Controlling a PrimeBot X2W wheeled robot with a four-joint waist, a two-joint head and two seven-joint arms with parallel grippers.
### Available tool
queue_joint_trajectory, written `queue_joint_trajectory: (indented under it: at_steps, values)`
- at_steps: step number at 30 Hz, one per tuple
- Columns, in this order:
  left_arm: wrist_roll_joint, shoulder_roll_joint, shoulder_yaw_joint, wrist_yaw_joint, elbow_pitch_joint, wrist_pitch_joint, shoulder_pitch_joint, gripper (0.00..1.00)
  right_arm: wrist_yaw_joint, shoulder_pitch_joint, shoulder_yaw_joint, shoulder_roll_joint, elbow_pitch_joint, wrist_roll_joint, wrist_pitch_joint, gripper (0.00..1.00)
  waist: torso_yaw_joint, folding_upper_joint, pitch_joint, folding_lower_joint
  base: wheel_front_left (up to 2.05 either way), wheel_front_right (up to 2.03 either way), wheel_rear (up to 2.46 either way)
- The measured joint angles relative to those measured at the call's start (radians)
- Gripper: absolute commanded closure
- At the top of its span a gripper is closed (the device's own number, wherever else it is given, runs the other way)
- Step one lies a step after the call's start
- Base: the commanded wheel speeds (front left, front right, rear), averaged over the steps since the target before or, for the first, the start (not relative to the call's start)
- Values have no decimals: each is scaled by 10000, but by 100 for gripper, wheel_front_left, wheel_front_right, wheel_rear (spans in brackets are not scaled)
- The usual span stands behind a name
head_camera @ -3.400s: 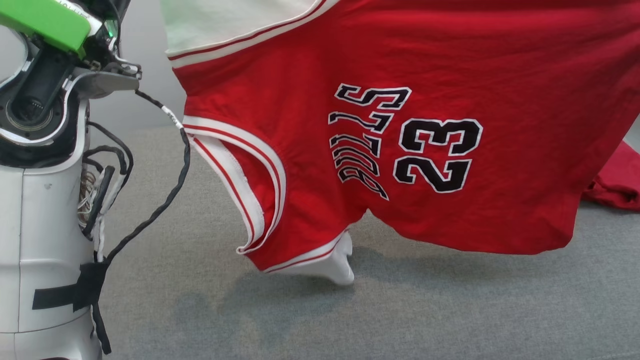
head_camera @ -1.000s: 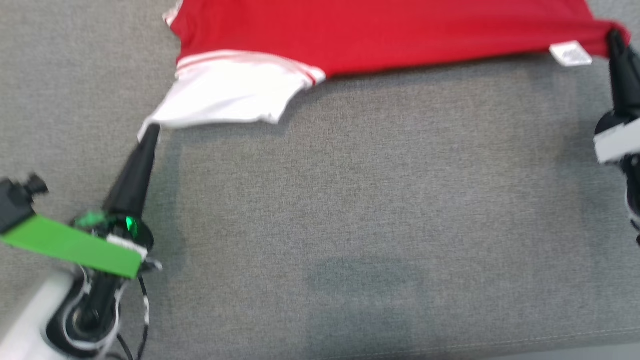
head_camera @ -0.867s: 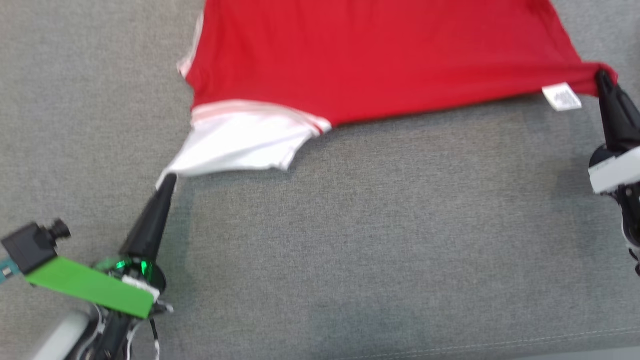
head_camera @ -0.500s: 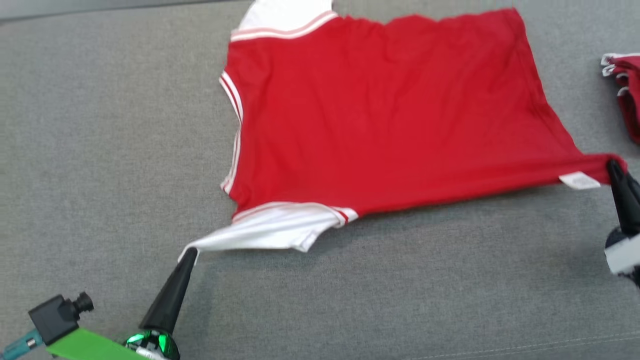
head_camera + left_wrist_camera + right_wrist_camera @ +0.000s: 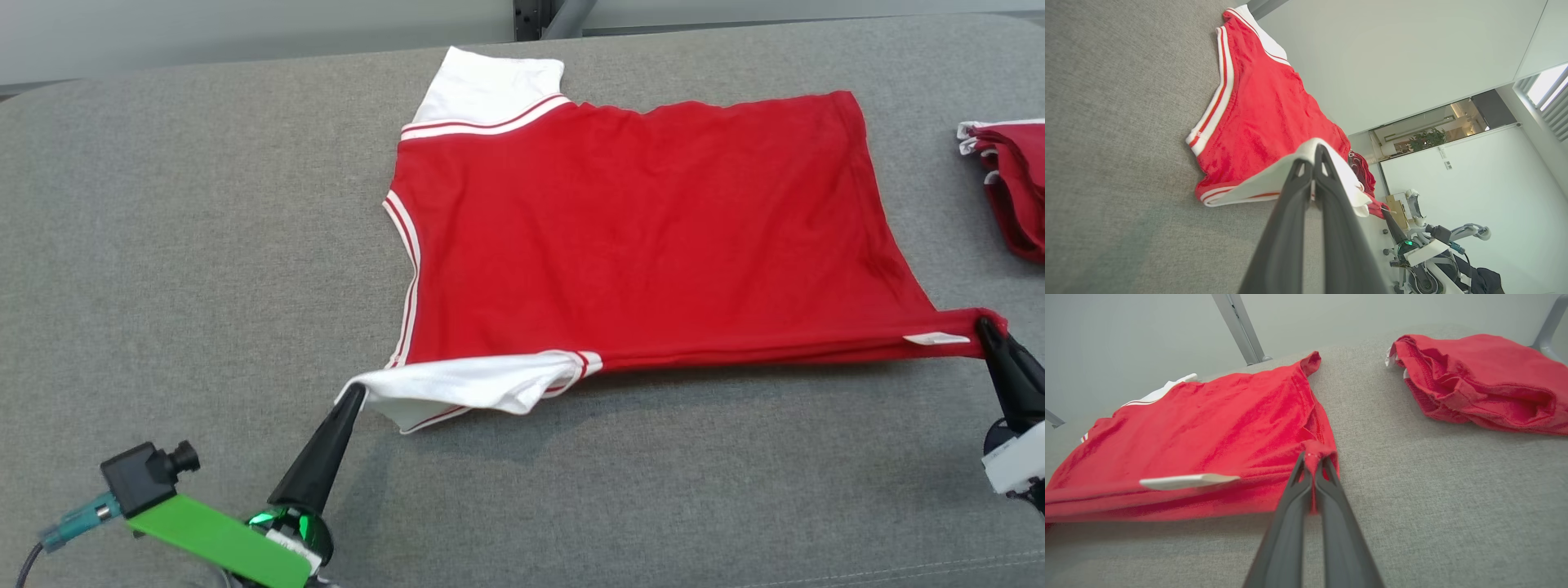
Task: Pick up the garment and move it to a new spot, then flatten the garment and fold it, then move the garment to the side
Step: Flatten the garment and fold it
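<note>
Claws nearest me: L claw [image 5: 353, 392] pinched shut on near white sleeve [image 5: 465, 385], R claw [image 5: 984, 325] clamped on near hem corner [image 5: 963, 322]. I reckon that's to pull this edge taut for flattening. Beyond, garment [image 5: 637, 237] lies mostly flat on grey cushion [image 5: 204, 229], long axis L-R, sleeves left, hem right, far sleeve [image 5: 490, 86] at back.

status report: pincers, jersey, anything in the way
Left pincer shut on sleeve tip, right pincer shut on hem corner. Red jersey with white sleeves spread on grey fabric surface. Crumpled red garment apart, far right.
</note>
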Motion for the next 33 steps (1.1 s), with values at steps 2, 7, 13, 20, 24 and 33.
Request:
queue_joint_trajectory:
  at_steps: [2,7,13,20,24,33]
  values:
    - [59,-173,-40,0,226,12,-241,100,0,-258,165,2,146,2,58,100,5,0,33,0,0,0,0]
    - [228,-855,-188,0,1221,188,-1475,100,-2,-1416,800,94,863,165,211,100,16,0,294,0,0,0,0]
    - [558,-1350,-102,0,2138,77,-2907,100,-2,-2845,1398,82,1559,357,230,100,62,0,814,0,0,0,0]
    - [610,-1513,-242,0,2731,132,-3845,9,-2,-4049,2107,238,2324,571,113,56,80,0,1482,0,0,0,0]
    - [619,-1536,-397,0,2951,163,-4139,0,-2,-4527,2389,339,2667,631,21,0,85,0,1812,1,0,0,0]
    - [800,-1335,-690,0,2894,-263,-3954,0,-2,-4348,1289,395,1916,523,-77,0,1,0,1683,1,0,0,0]
